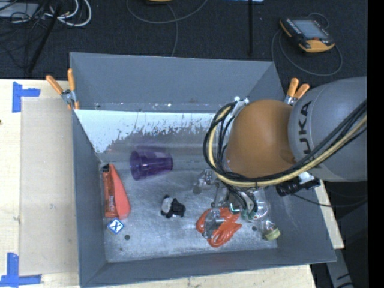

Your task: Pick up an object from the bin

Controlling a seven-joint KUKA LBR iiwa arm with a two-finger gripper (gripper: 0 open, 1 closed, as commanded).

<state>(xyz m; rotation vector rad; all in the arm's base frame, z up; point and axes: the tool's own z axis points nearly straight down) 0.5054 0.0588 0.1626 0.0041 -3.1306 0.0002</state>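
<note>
My gripper (231, 204) hangs low in the bin's front right part, under the arm's wrist. It is right over a red-orange crumpled thing (220, 230) that lies on the bin floor, and its lower end seems to touch that thing's top. A small black and white thing (172, 207) lies to the gripper's left, apart from it. To the gripper's right, near the bin's right wall, sits a small yellow-green thing (270, 232).
A purple cup (150, 163) lies on its side at the back left. An orange-red wedge-shaped tool (114, 192) lies along the left wall, with a small blue and white tag (115, 225) in front of it. The arm covers the bin's right part.
</note>
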